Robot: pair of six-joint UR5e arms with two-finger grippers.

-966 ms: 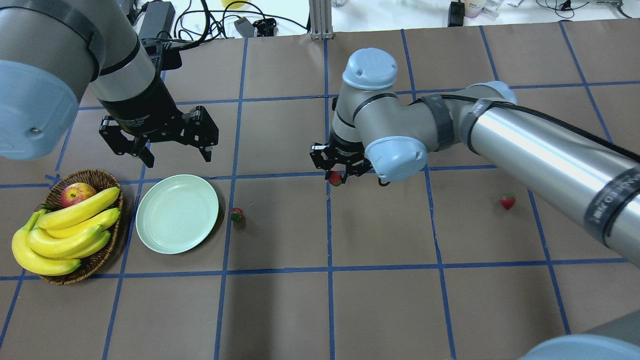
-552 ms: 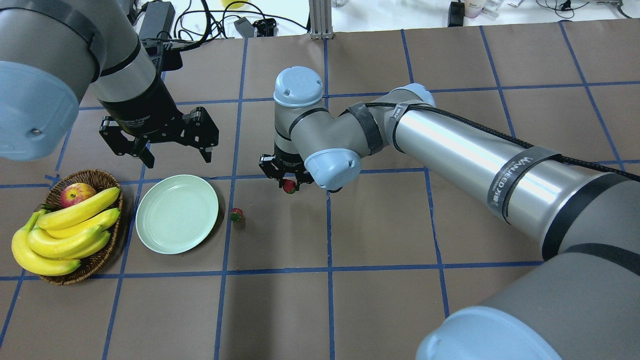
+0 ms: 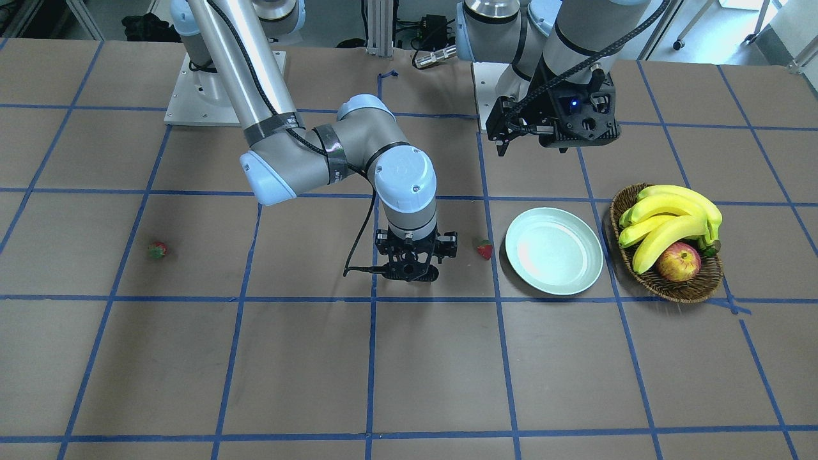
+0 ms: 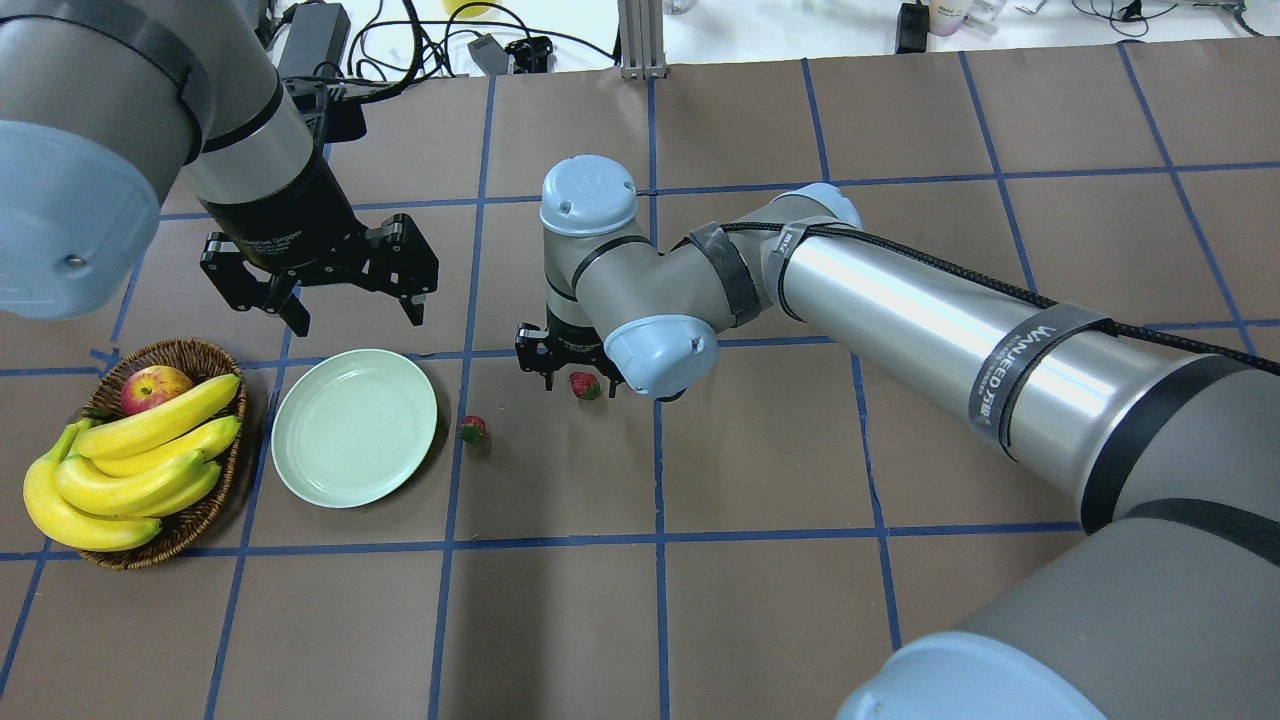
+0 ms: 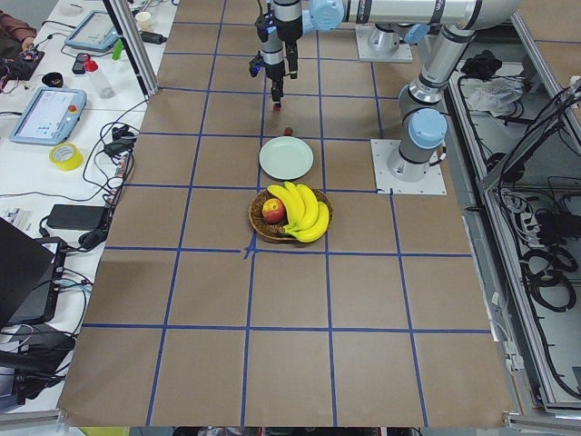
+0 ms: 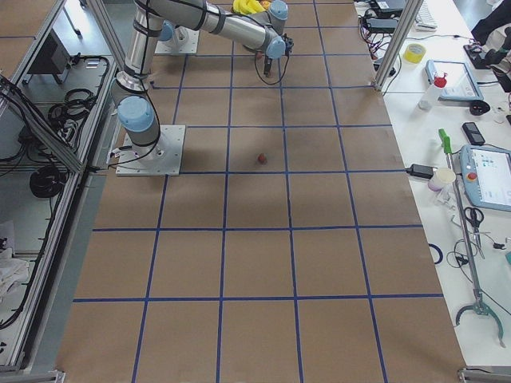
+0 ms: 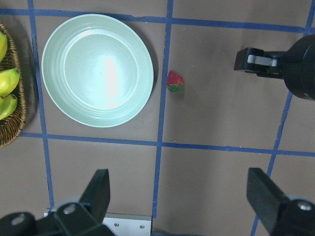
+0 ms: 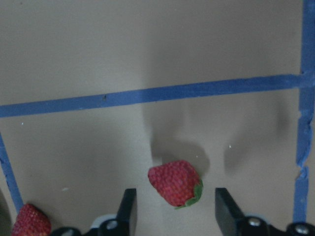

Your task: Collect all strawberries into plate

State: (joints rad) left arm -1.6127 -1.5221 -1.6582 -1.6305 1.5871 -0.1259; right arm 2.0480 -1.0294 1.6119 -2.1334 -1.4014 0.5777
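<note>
My right gripper (image 8: 175, 194) is open, about one plate width to the right of the mint-green plate (image 4: 355, 428). One strawberry (image 8: 173, 183) sits between its fingers and touches neither; it also shows in the overhead view (image 4: 585, 385). I cannot tell whether it rests on the table. A second strawberry (image 4: 471, 430) lies just right of the plate's rim (image 7: 147, 73). The third strawberry (image 3: 157, 250) lies far off on the robot's right side. The plate holds nothing. My left gripper (image 4: 357, 320) hangs open above the plate's far edge.
A wicker basket (image 4: 200, 352) with bananas (image 4: 140, 455) and an apple (image 4: 155, 388) stands left of the plate. Blue tape lines grid the brown table. Cables and boxes (image 4: 320, 40) lie beyond the far edge.
My right arm has carried a strawberry leftward from mid-table toward the plate. Its fingers now stand apart with the berry loose between them. The left arm has not moved.
</note>
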